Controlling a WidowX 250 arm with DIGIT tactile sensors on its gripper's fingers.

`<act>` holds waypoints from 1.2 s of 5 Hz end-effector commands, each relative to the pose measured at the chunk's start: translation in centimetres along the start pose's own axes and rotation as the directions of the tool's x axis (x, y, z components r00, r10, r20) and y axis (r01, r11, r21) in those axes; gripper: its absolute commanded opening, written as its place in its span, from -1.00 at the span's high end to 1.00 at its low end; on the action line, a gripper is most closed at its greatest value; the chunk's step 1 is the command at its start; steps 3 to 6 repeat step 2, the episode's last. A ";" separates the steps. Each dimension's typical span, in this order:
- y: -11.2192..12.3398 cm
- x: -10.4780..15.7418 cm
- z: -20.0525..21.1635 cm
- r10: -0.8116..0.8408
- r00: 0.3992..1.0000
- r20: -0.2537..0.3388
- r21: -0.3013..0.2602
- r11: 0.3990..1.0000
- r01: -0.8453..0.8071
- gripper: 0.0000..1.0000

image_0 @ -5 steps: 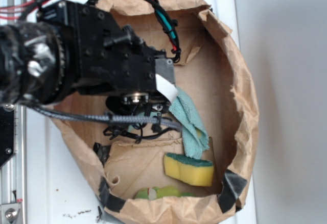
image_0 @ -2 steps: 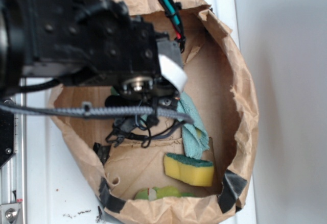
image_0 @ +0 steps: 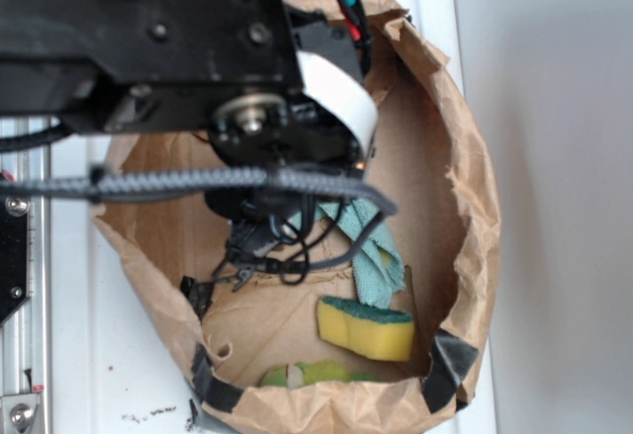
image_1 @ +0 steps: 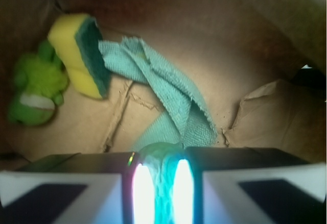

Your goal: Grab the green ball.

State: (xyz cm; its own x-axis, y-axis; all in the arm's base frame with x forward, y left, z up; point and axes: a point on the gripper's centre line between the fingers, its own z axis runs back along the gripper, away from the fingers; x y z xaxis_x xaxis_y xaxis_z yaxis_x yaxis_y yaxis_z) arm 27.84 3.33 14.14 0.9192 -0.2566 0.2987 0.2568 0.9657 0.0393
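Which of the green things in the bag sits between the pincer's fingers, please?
The green ball, dimpled and wedged in the pincer. The lime green toy and teal cloth lie apart on the bag floor.

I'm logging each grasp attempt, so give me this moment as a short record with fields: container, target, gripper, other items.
container: crumpled brown paper bag, open at the top, black tape on its rim
target: matte green dimpled ball, seen in the wrist view between the gripper fingers
gripper: black gripper, shut on the ball
other items: teal woven cloth; yellow sponge with green scouring side; lime-green soft toy with a pale patch
exterior view: ball hidden beneath the arm
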 end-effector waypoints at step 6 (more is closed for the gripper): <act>-1.4 2.9 3.8 0.015 0.994 0.112 0.067 0.998 -0.023 1.00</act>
